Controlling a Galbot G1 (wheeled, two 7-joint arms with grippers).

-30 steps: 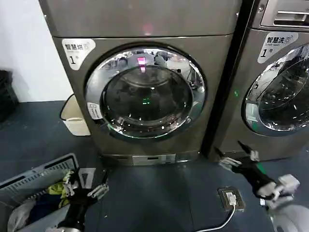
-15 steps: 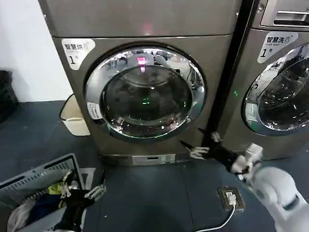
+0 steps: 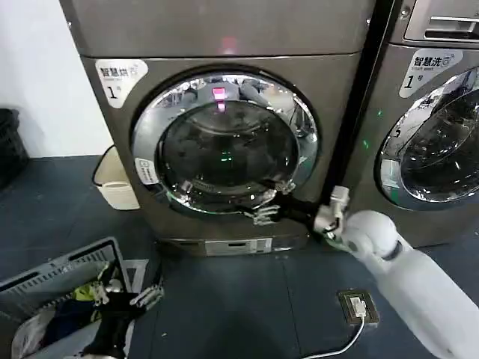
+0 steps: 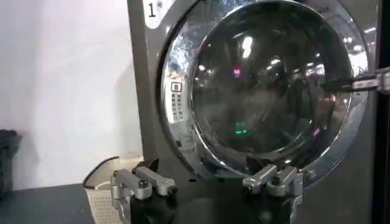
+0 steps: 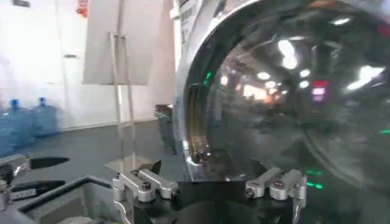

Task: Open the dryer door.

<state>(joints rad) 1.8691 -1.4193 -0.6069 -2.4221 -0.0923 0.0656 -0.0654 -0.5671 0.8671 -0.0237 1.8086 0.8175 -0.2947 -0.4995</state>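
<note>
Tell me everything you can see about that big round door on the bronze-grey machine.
The dryer door is a round porthole: a shiny chrome ring around dark bulging glass that mirrors room lights. It sits shut, flat against the dryer front. The right hand, fingers open, is at its lower right rim; actual contact is unclear.

Bare dark floor [image 3: 247,299] lies open before the bronze-grey front-loading dryer [image 3: 224,45]. Obstructions: a grey laundry basket of clothes [image 3: 52,280] at the floor's near left, a cream bin [image 3: 116,187] beside the dryer's left corner, and a floor socket with white cable [image 3: 358,307] near right. The right gripper [image 3: 271,202], fingers spread, sits against the lower rim of the closed chrome-ringed round glass dryer door [image 3: 224,146].
</note>
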